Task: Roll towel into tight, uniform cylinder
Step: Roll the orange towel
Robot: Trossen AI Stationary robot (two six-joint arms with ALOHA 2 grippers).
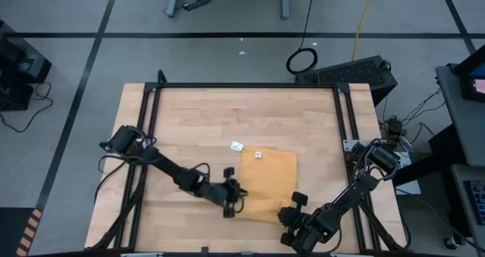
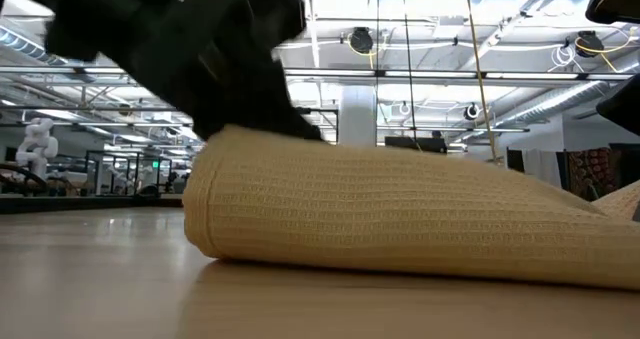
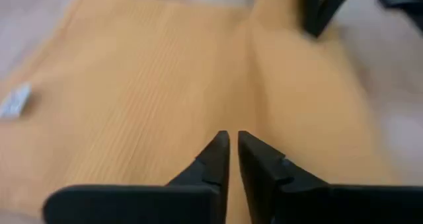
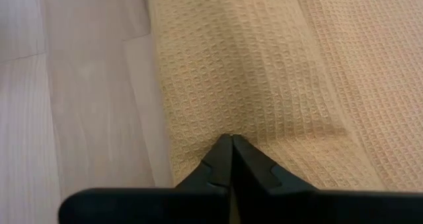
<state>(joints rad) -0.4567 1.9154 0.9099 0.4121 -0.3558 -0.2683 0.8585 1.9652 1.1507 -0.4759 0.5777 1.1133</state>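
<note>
Closest to the worktop's (image 1: 189,128) near edge, the right claw (image 1: 297,200) sits at the near right corner of the towel (image 1: 269,183), its two dark fingers (image 4: 228,159) pressed together with their tips against the cloth's folded near hem; whether any fabric is pinched between them cannot be told. A little farther in and toward the left, the left claw (image 1: 236,192) is over the towel's near left corner, its fingers (image 3: 221,159) drawn almost together with only a thin slit between them, tips above the cloth. The mustard-yellow towel lies in the near right part of the worktop, close to the near edge and well clear of the far edge. Its near border is turned over into a low, rounded roll, which in the low view (image 2: 400,214) stands as a soft hump running across from left to right, so the roll's long axis lies parallel to the near edge. The rest of the cloth lies flat behind it, reaching toward the far edge, with a small white label (image 1: 258,155) at its far border. Just beyond the far left corner of the towel a small white tag (image 1: 236,145) lies on bare wood. The left half and the far half of the worktop are open wood.
</note>
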